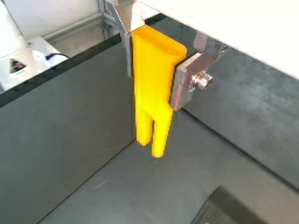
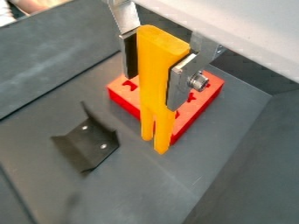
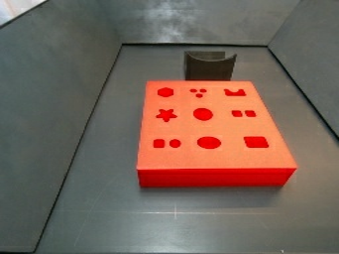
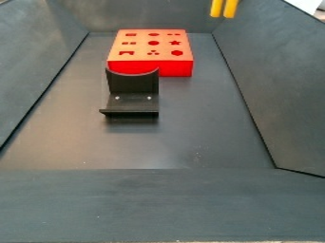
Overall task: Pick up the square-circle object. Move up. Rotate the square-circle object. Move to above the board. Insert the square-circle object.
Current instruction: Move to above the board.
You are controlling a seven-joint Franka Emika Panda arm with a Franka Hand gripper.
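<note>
The board (image 3: 212,134) is seen lying flat on the dark floor, well below the fingers, its shaped holes facing up; in a wrist view its corner (image 2: 198,109) appears behind the hanging bar. The fixture (image 4: 131,90) is set just beside the board. The square-circle object (image 1: 153,87) is held upright, prongs down, clear of the floor. The gripper (image 2: 158,66) is closed on it, the fingers (image 1: 190,79) pressed flat against its sides near the top.
</note>
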